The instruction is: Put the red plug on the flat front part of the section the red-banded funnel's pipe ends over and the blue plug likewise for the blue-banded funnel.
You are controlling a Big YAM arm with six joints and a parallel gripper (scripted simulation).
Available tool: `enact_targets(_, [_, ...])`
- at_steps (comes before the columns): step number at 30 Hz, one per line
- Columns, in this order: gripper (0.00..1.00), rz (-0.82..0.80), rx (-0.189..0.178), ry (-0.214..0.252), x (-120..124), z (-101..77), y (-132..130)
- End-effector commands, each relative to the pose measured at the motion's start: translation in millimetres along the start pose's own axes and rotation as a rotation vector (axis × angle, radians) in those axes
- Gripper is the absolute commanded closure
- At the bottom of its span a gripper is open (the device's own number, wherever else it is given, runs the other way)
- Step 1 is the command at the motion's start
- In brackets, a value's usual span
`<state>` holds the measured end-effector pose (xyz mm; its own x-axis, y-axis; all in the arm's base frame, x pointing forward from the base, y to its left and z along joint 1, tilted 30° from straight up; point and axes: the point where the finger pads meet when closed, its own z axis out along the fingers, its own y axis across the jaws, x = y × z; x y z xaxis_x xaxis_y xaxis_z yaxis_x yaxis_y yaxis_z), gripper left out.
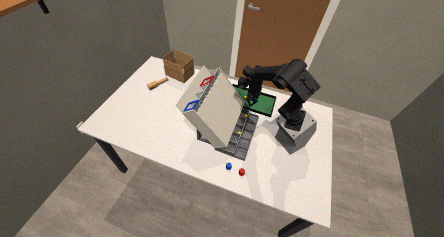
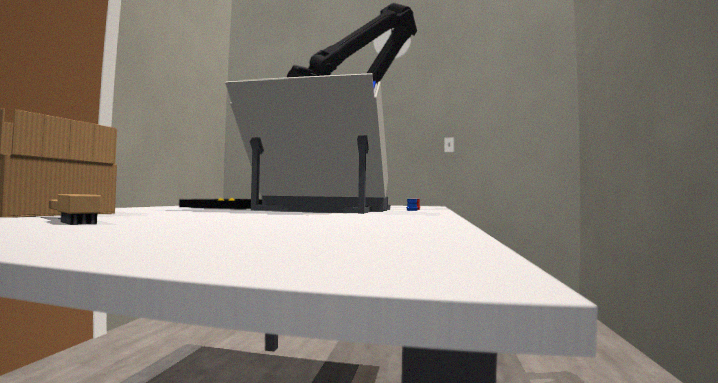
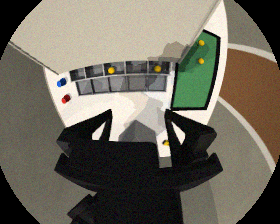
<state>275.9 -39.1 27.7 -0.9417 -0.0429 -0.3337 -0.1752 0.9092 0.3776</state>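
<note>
The tilted grey cover [image 1: 217,111] carries the red-banded funnel [image 1: 206,80] and the blue-banded funnel [image 1: 190,105] at its top. Below it lies the dark sectioned tray [image 1: 242,133], with one yellow marble [image 1: 245,115] in one section and another [image 1: 238,132] in a second section. The red plug [image 1: 241,171] and the blue plug [image 1: 229,165] stand on the table in front. My gripper [image 1: 250,101] is open, beside the cover's upper edge, with the green marble tray [image 1: 262,103] off to one side. In the wrist view a yellow marble [image 3: 165,143] shows by the right finger of the gripper [image 3: 139,129]; I cannot tell if they touch.
A cardboard box [image 1: 178,65] and a wooden brush [image 1: 157,83] sit at the table's far left. The arm's grey base [image 1: 294,127] stands right of the sectioned tray. Two marbles lie on the green tray in the wrist view [image 3: 193,72].
</note>
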Motion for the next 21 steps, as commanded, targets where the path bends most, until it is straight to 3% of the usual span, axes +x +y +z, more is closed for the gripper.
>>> enact_targets(1, [0.2, -0.038, -0.006, -0.004, -2, 24.2, -34])
enact_targets(4, [0.2, -0.038, -0.006, -0.004, -1, 40.5, -59])
enact_targets(21, [0.2, 0.008, -0.009, 0.014, 2, 63.0, -94])
